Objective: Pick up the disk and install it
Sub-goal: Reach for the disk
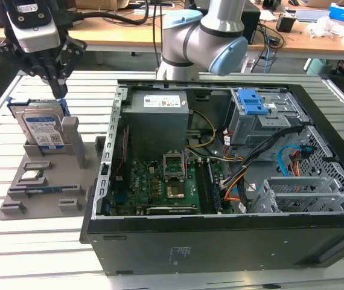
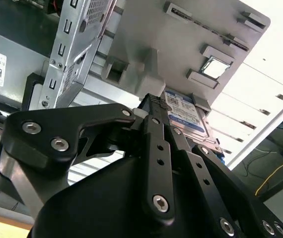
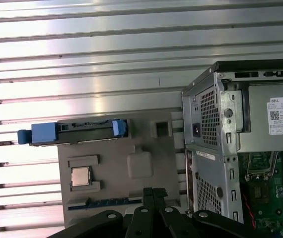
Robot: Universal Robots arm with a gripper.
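Note:
The disk [image 1: 42, 130] stands on edge in a grey holder [image 1: 39, 181] at the exterior view's left, its white-and-blue label facing forward and a blue bracket round its edges. In the first wrist view the disk [image 3: 77, 131] shows edge-on, with blue tabs at both ends. My black gripper [image 1: 59, 92] hangs just above the disk's upper corner, apart from it. Its fingers [image 3: 152, 196] are pressed together with nothing between them. In the second wrist view the fingertips [image 2: 154, 104] sit near the disk's label [image 2: 183, 115].
An open computer case [image 1: 220, 241] lies to the holder's right, with a grey power-supply box [image 1: 158, 124], a motherboard [image 1: 166, 181], cables and a drive cage with a blue latch [image 1: 250, 103]. A small chip [image 3: 80, 176] rests on the holder. A slatted metal table [image 1: 33, 254] carries everything.

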